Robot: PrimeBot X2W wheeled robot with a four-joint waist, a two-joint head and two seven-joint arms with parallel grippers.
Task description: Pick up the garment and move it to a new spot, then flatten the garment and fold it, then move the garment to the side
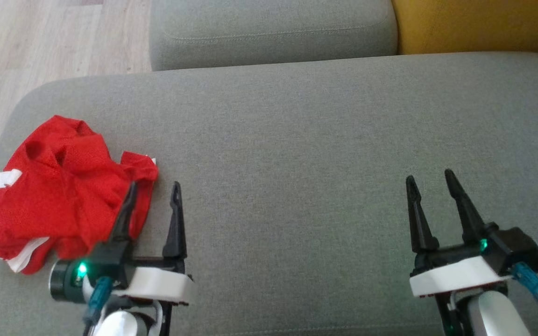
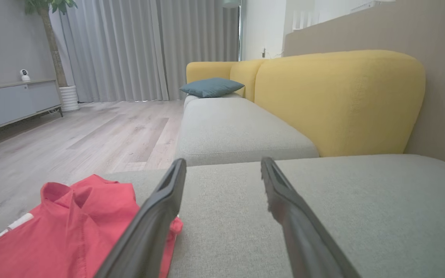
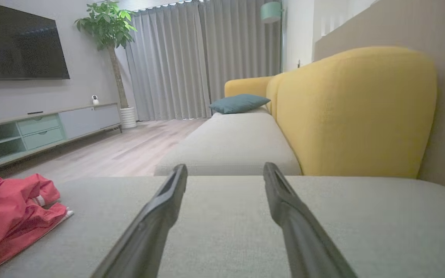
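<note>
The red garment [image 1: 63, 186] lies crumpled at the left end of the grey cushion [image 1: 297, 140]; the left gripper [image 1: 154, 185] is just beside its right edge, jaws apart, with one finger [image 1: 124, 214] over the cloth; the right gripper [image 1: 429, 175] is well apart at the right, jaws apart too, above the cushion.

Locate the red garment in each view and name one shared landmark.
Head view: garment at the left of the grey cushion.
Left wrist view: garment, lower left corner.
Right wrist view: garment, lower left edge.
Shared landmark: yellow backrest.
</note>
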